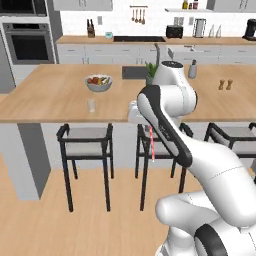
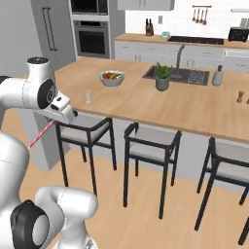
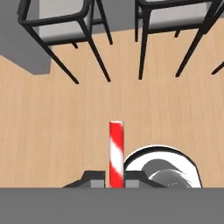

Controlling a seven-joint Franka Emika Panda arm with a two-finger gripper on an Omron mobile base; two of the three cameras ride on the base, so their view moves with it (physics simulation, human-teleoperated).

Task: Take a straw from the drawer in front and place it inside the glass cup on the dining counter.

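My gripper [image 3: 115,178] is shut on the red-and-white striped straw [image 3: 116,151], which sticks out from between the fingers over the wood floor. The straw [image 1: 152,146] hangs below my hand in front of the dining counter [image 1: 45,100], at stool height. From the right, the straw [image 2: 40,135] slants down-left from the hand. The glass cup [image 1: 91,105] stands upright near the counter's front edge, left of my hand and just in front of the fruit bowl. It also shows as a small clear cup [image 2: 88,96] on the dining counter [image 2: 194,109]. The drawer is out of view.
A white bowl of fruit [image 1: 98,82] sits behind the cup. A potted plant [image 1: 150,73] stands by the dark sink [image 2: 177,74]. Black bar stools [image 1: 85,142] [image 2: 151,141] line the counter's front. Two small shakers [image 1: 224,84] stand at the right.
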